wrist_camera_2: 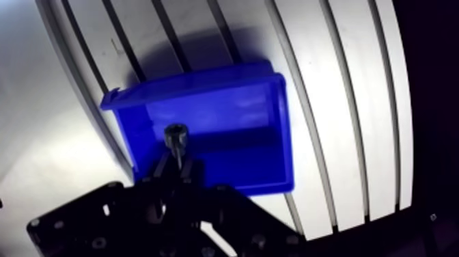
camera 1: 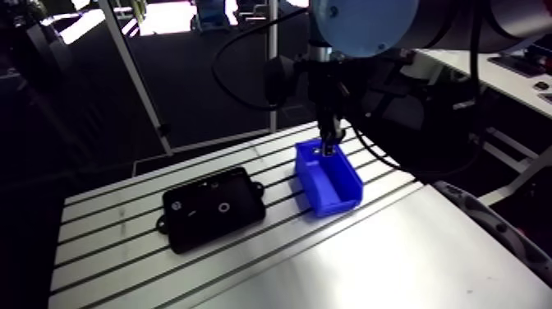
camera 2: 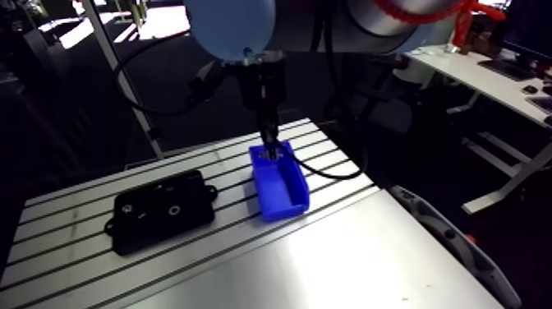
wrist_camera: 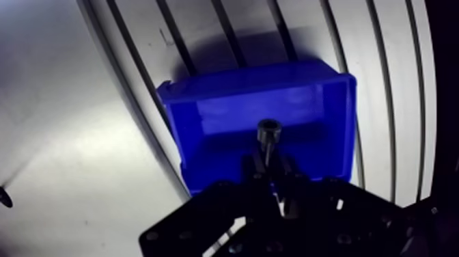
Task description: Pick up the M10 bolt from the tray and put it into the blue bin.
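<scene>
Bolt (wrist_camera: 268,133) is clamped between the two fingers of the claw (wrist_camera: 271,163), held just above the inside of the bin (wrist_camera: 246,76), well apart from the tray (camera 1: 238,218) on the table (camera 1: 107,246), so I judge the pick-up done and only the release left.

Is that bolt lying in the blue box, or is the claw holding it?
Held. In the wrist view the gripper is shut on the bolt, which sticks out over the inside of the blue bin.
</scene>
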